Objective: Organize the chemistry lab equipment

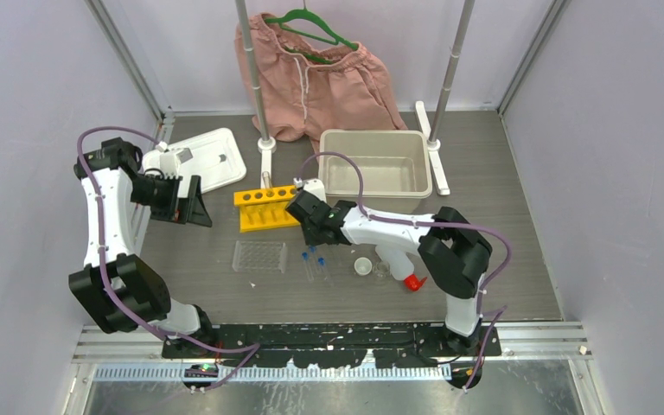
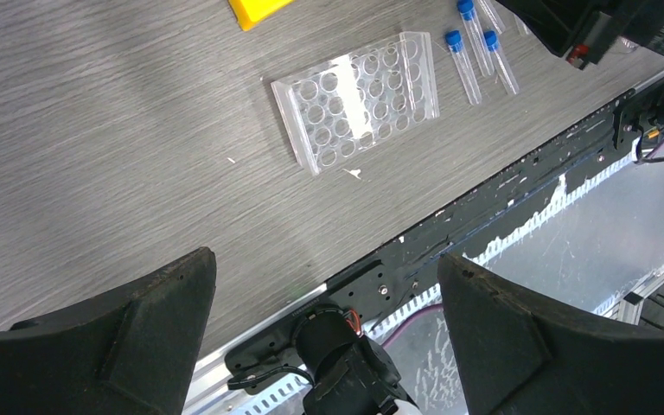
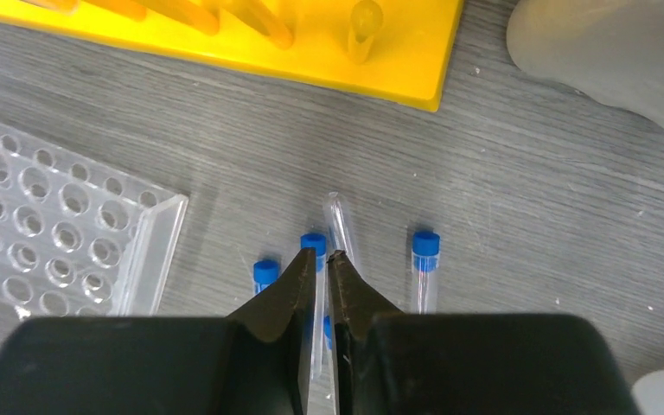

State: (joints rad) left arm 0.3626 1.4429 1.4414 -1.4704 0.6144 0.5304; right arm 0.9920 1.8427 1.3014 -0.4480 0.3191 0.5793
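The right end effector is pinched nearly closed on one small clear blue-capped tube, low over the grey wood-grain tabletop. Other blue-capped tubes lie just beside it, between the clear plastic grid rack and the white red-capped squeeze bottle. The yellow holed tube rack sits just beyond them. The left end effector hangs wide open, holding nothing, over the tabletop's left side.
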